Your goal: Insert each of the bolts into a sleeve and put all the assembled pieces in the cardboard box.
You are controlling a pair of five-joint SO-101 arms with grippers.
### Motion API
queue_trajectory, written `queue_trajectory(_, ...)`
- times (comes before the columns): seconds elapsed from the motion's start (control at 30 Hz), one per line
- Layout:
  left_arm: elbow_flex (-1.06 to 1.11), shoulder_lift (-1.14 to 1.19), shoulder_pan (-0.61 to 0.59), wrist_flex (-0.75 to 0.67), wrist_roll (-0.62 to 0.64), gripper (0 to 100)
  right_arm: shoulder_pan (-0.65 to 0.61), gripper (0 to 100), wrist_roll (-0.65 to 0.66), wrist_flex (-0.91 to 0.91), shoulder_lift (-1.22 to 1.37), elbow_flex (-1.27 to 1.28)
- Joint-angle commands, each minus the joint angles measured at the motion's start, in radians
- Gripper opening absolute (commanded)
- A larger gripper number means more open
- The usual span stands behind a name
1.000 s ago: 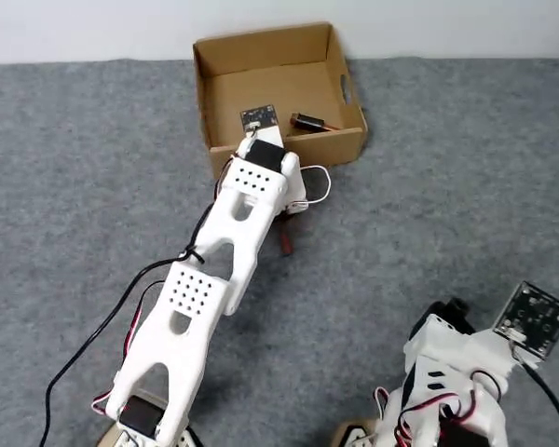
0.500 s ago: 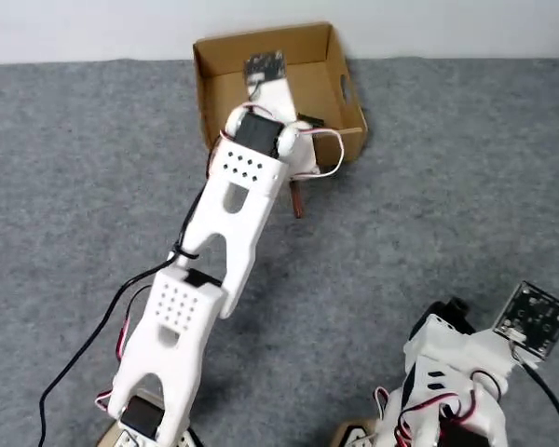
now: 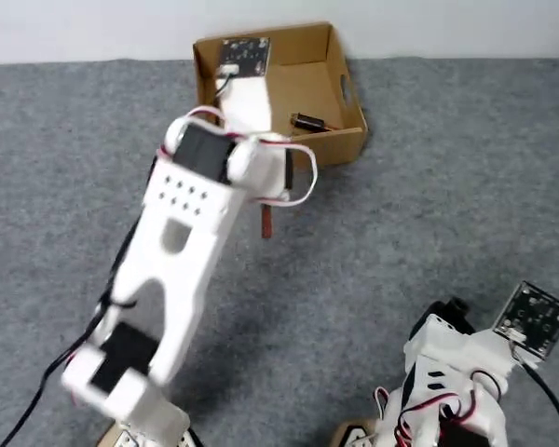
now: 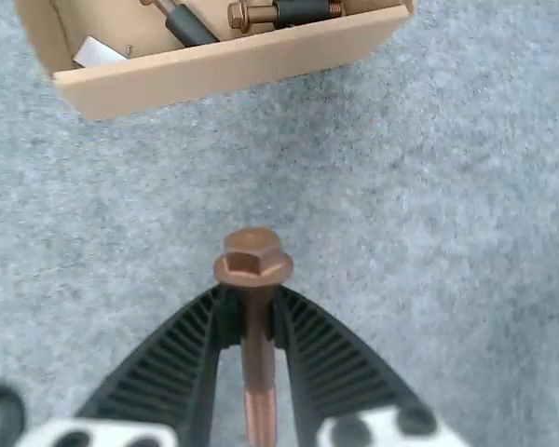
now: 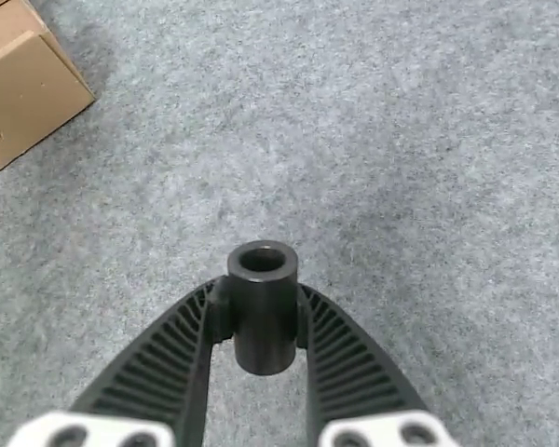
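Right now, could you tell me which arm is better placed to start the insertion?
Left, probably: the left gripper holds the bolt, arm extended near the cardboard box. The right gripper holds the sleeve, bore exposed, close to its base, a steady target.

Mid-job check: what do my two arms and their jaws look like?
Both are white plastic. The left arm has shells with grids of small round holes, black motors at the joints and loose white, red and black cables. The right arm carries red and white wires. Each wrist bears a dark square camera board. The jaws are black, ribbed, on white mounts.
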Motion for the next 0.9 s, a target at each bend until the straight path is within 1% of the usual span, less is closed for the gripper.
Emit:
queue_trajectory(0.0,0.202,-0.227,-0.003,-0.133,-0.032,0,0.008,0.8,-0.009,-0.022,-0.002,-0.009)
queue_trajectory(0.07,0.338,-0.328,-0.003,-0.218,-0.038,0,-0.001,0.8,-0.009,-0.022,-0.001,-0.009)
queue_trajectory(0.17,0.541,-0.466,-0.003,-0.336,-0.058,0,-0.053,0.8,-0.012,-0.022,-0.001,-0.009)
queue_trajectory(0.37,0.865,-0.704,-0.005,-0.493,-0.097,0,-0.186,0.8,-0.011,-0.042,-0.001,-0.006)
queue_trajectory(0.4,0.908,-0.738,-0.005,-0.517,-0.097,0,-0.211,0.8,0.000,-0.059,-0.001,0.003)
queue_trajectory(0.47,0.987,-0.807,-0.003,-0.572,-0.097,0,-0.266,0.8,0.064,-0.099,-0.001,0.032)
queue_trajectory(0.57,1.093,-0.908,-0.003,-0.669,-0.097,0,-0.358,0.8,0.144,-0.174,-0.001,0.100)
queue_trajectory(0.63,1.162,-0.980,-0.003,-0.735,-0.097,0,-0.444,0.8,0.170,-0.206,-0.001,0.121)
queue_trajectory(0.8,1.330,-1.195,0.008,-0.867,-0.092,0,-0.713,0.8,0.178,-0.217,-0.001,0.127)
queue_trajectory(0.87,1.406,-1.287,0.031,-0.925,-0.095,0,-0.785,0.8,0.181,-0.222,-0.001,0.129)
